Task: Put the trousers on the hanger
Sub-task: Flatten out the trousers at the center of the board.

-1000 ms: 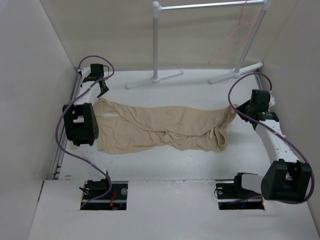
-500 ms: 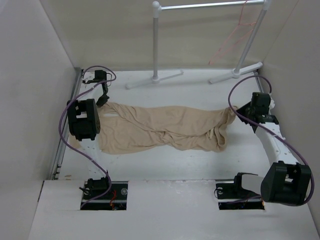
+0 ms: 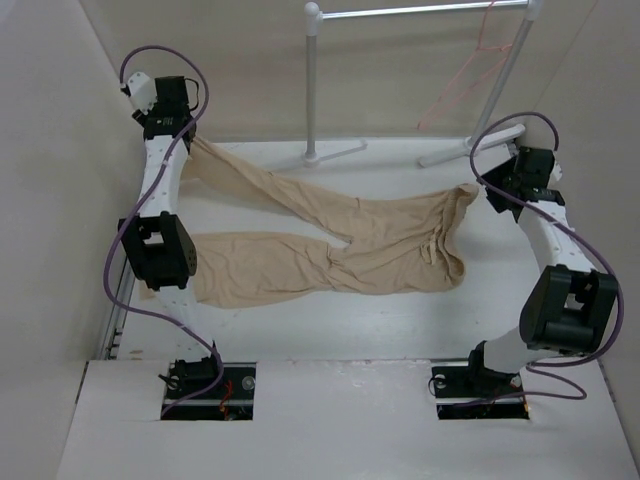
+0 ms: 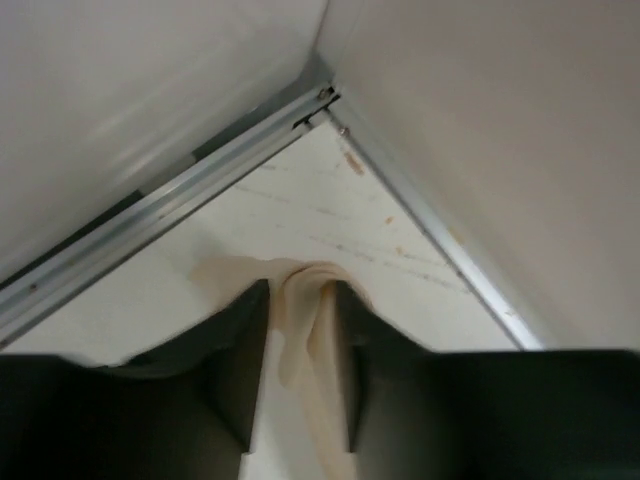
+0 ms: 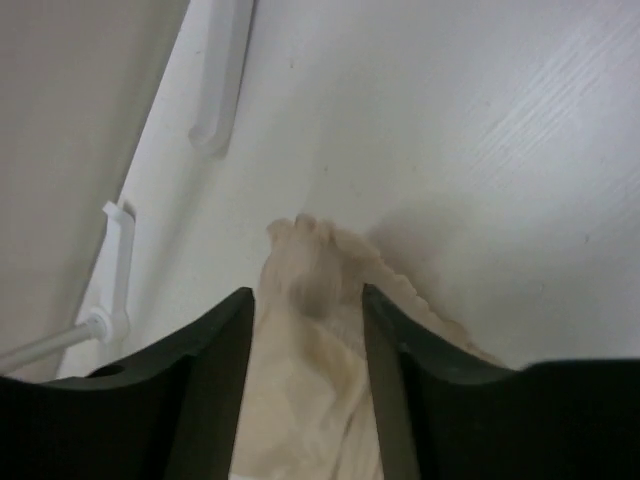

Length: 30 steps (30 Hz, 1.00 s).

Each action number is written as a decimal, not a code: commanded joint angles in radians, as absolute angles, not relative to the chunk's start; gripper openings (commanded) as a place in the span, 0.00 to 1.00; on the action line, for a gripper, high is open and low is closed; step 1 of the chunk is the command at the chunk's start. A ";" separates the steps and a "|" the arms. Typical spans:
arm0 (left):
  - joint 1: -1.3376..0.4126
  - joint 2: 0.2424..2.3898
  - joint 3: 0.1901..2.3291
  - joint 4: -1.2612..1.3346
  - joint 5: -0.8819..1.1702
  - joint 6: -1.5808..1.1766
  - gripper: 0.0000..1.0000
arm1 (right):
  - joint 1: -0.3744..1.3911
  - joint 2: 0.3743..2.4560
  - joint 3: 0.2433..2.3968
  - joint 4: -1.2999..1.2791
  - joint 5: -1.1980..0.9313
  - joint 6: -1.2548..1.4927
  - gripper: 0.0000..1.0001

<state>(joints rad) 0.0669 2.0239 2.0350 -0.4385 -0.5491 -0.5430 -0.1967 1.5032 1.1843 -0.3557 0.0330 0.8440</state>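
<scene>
The beige trousers lie across the table, one leg flat and the other pulled up toward the back left corner. My left gripper is raised there, opening at the end of that leg. In the left wrist view the cloth runs bunched between my left gripper's dark fingers. My right gripper is at the right, opening near the waist end; the folds lie just beyond the open fingers of the right gripper. The pinkish-red wire hanger hangs on the rack bar at the back right, far from both grippers.
The white tube rack stands at the back, with its feet on the table just behind the trousers. Enclosure walls close in on the left, right and back. A metal rail runs along the corner near my left gripper.
My left arm has risen and swung to the back left corner, lifting one trouser leg with it. My right gripper has moved back, drawing the waist end along. The two legs now spread apart.
</scene>
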 commanded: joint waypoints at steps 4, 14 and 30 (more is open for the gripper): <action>0.067 1.918 1.918 -0.442 -0.425 -0.528 0.57 | -0.183 1.355 1.128 -0.333 0.084 0.839 0.75; -0.093 1.451 1.080 -0.314 -0.374 -0.686 0.52 | -0.079 1.094 0.747 -0.469 0.189 0.805 0.27; -0.663 1.390 0.828 -0.336 -0.399 -0.836 0.43 | 0.090 1.143 0.635 -0.511 0.189 0.773 0.63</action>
<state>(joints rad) -0.6300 1.3411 0.8448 -0.3599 -0.3634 -0.7990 0.0792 1.0840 0.6067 -0.5571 0.1795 0.7845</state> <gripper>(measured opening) 0.430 0.638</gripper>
